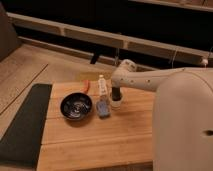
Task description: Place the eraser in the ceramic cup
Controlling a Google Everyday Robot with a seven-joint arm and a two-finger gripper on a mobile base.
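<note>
A light ceramic cup [117, 104] stands on the wooden table [90, 140], just right of a blue-grey block [103, 108]. My gripper [116, 95] hangs from the white arm [150, 80] directly over the cup, its dark end reaching down to the cup's mouth. I cannot make out the eraser by itself; it may be the blue-grey block or hidden at the gripper.
A dark bowl [76, 106] sits left of the block. A small white bottle [102, 85] and a red-orange object [85, 85] stand behind them. A dark mat [22, 122] covers the table's left end. My white body [182, 130] fills the right side.
</note>
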